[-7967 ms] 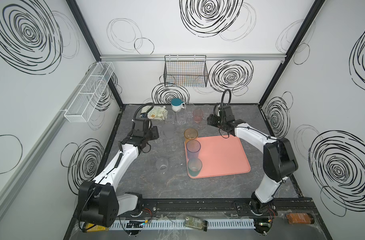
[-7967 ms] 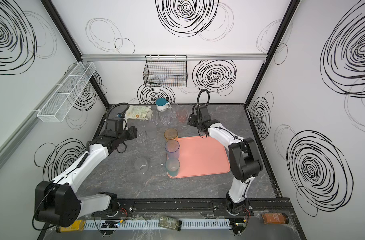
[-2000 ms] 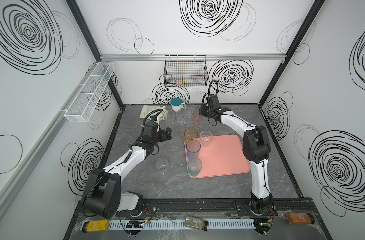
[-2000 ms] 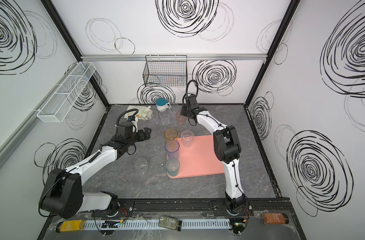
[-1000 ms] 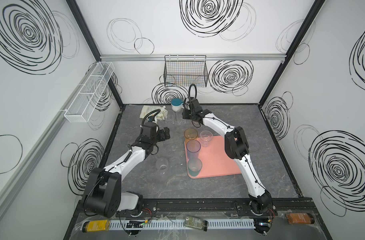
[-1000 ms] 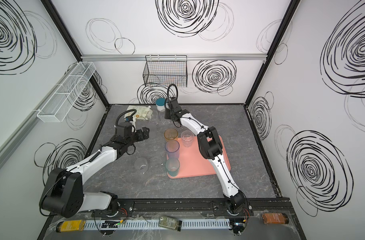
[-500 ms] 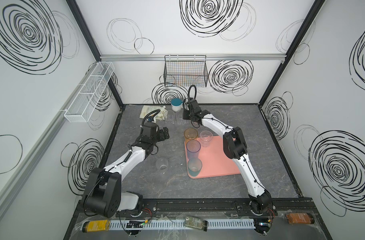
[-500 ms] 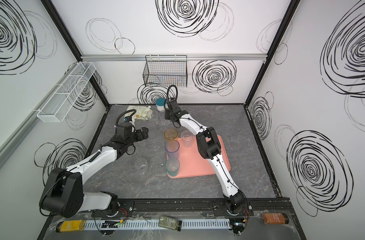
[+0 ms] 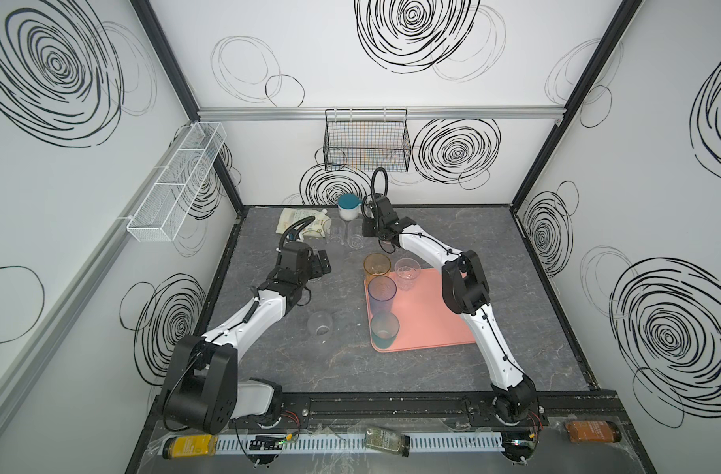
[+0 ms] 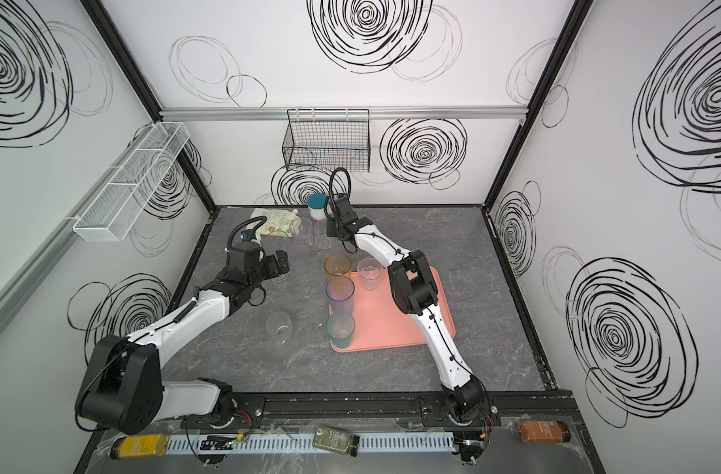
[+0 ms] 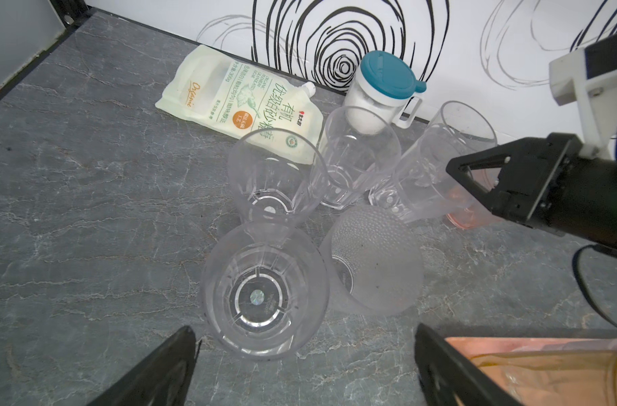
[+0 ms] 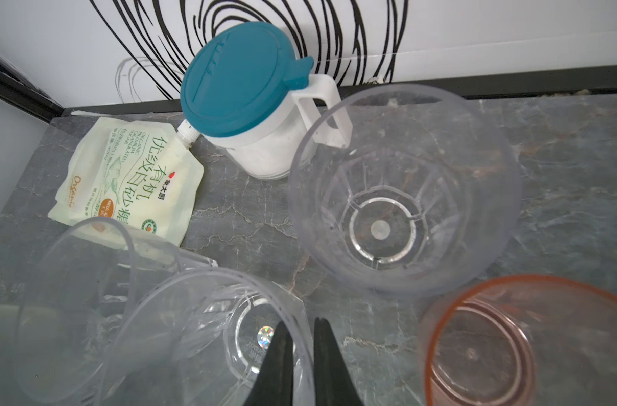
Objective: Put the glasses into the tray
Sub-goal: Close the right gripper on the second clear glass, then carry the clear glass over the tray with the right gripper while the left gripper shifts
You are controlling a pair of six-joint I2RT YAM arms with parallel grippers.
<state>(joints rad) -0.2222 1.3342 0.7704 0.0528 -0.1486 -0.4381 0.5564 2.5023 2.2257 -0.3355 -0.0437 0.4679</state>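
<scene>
Teal-lidded and white, a handled mug (image 12: 243,88) stands against the back wall, with a pale spouted pouch (image 12: 124,182) lying flat beside it. Before them a knot of glasses crowds the back of the grey stone-patterned table (image 9: 391,369). In the right wrist view a wide clear glass (image 12: 401,218) stands just in front of the mug, a pink glass (image 12: 475,344) is close beside that, and a further clear glass (image 12: 71,281) overlaps the pouch's corner. The left wrist view adds a frosted glass (image 11: 373,260) with a dimpled wall and a faceted glass (image 11: 264,291), side by side on the cluster's near edge — whether they touch I cannot tell. A lone clear glass (image 9: 321,324) stands apart, left of the tray.

The right claw (image 12: 300,321) reaches across into this knot and is pinched shut on the rim of one clear tumbler (image 12: 194,316) — one finger inside the wall, the other outside. The left claw (image 11: 303,330) hangs spread wide and holds nothing, the faceted glass just ahead of its fingers.

Salmon-pink, the tray (image 9: 428,316) lies near the right claw, toward the front and right of it. An amber glass (image 9: 377,264), a blue-tinted glass (image 9: 382,289) and a teal glass (image 9: 385,326) stand in a row along its left edge, with a patterned clear glass (image 9: 407,274) beside the amber one.
</scene>
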